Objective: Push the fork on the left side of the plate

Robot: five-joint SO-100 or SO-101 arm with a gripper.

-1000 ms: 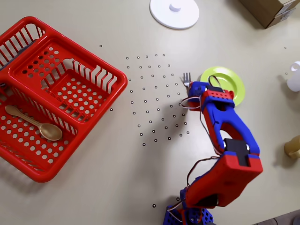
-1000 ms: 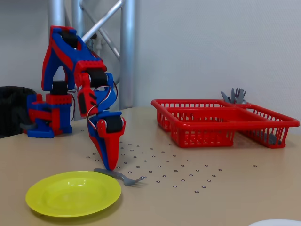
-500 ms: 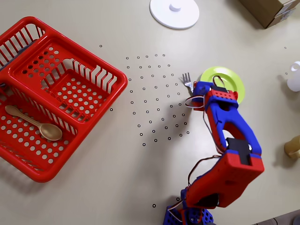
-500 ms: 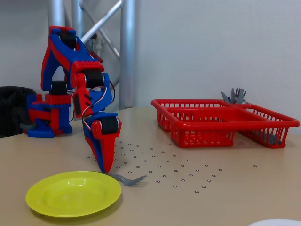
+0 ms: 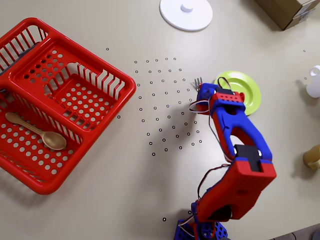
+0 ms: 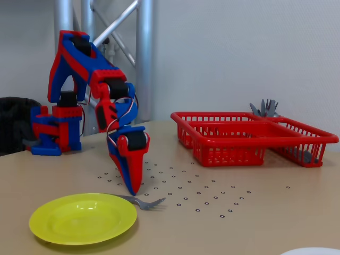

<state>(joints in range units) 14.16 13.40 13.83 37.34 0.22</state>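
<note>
The lime-green plate lies right of centre in the overhead view and at the front left in the fixed view. The silver fork lies just off the plate's left rim in the overhead view, where only its tines show past the gripper. In the fixed view the fork lies flat by the plate's right rim, tines pointing away from the plate. My red and blue gripper points down with its jaws together. Its tip is at the fork's handle, beside the plate. In the overhead view the gripper covers the handle.
A red perforated basket fills the left of the overhead view and holds a tan wooden spoon; grey utensils stick up from it. A white disc with a knob, a cardboard box and small objects stand at the edges.
</note>
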